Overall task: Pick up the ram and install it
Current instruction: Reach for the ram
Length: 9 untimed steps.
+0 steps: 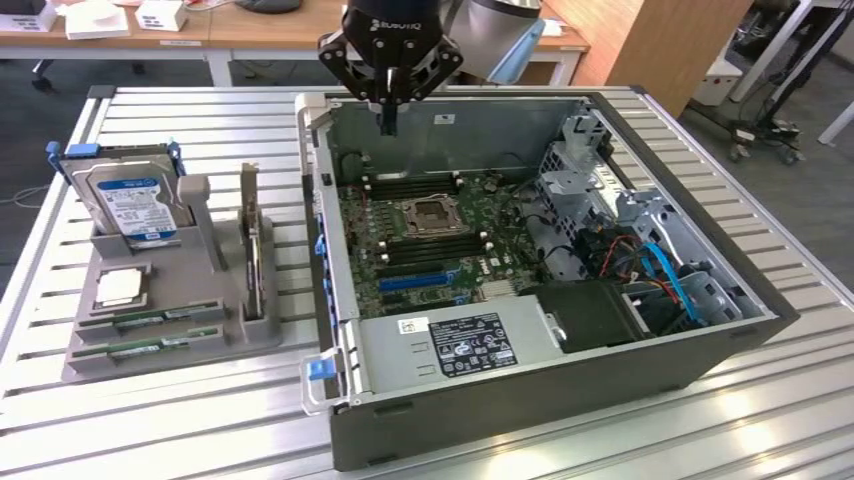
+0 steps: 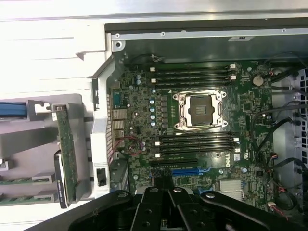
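Ram sticks (image 1: 163, 318), two of them, green with a pale label, lie on edge one beside the other in the front grooves of a gray holder (image 1: 200, 345) on the slatted metal table (image 1: 160, 420), at the exterior view's left of the computer case (image 1: 534, 400). The wrist view shows their ends (image 2: 17, 181) in the same grooves. Neither stick is touched.

The same holder carries a hard drive (image 1: 134, 205) standing upright at its back and an expansion card (image 1: 250, 235) standing on edge along the side nearest the case.

The gripper (image 1: 387, 125) hangs over the inside of the open case, well apart from the holder. Its two fingers are pressed together, pointing down, with nothing between them.

Inside the case lies the motherboard (image 1: 427, 240), with the processor socket (image 1: 434, 213) at its middle. Long black memory slots (image 1: 400, 185) run in two groups, one on either side of the socket; the wrist view shows both groups (image 2: 192, 74).

A power supply (image 1: 454, 345) with a white label sits along the near wall of the case.
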Each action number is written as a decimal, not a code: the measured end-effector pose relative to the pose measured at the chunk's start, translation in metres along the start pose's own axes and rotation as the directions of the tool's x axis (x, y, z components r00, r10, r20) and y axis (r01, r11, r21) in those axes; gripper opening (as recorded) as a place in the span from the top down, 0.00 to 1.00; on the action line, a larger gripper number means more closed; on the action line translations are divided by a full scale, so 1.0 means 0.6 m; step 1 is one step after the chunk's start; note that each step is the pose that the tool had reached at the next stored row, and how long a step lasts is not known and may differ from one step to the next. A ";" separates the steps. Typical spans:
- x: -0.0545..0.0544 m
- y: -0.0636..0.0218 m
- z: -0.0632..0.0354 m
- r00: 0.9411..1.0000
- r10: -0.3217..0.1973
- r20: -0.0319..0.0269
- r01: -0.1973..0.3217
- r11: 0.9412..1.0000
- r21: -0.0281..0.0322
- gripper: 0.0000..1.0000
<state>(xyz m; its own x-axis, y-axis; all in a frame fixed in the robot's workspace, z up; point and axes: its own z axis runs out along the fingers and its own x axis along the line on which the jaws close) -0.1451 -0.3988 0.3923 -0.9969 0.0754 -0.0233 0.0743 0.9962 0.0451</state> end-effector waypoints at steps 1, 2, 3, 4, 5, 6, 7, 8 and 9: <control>0.002 0.000 0.000 1.000 0.000 0.000 0.000 1.000 0.000 0.90; 0.004 0.000 0.000 1.000 0.000 0.000 0.000 1.000 0.000 0.90; 0.006 0.000 0.000 1.000 0.000 0.000 0.000 1.000 0.000 0.90; 0.008 -0.001 0.000 1.000 0.000 0.000 0.000 1.000 0.000 0.90; 0.009 -0.001 0.000 1.000 0.000 0.000 0.000 1.000 0.000 0.90; 0.011 -0.001 0.000 1.000 0.000 0.000 0.000 1.000 0.000 0.90; 0.012 -0.001 0.000 1.000 0.000 0.000 0.000 1.000 0.000 0.90; 0.013 -0.001 0.000 1.000 0.000 0.000 0.000 1.000 0.000 0.90; 0.014 -0.001 0.000 1.000 0.000 0.000 0.000 1.000 0.000 0.90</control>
<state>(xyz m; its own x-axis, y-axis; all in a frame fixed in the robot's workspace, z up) -0.1536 -0.3989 0.3921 -0.9969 0.0752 -0.0233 0.0741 0.9962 0.0450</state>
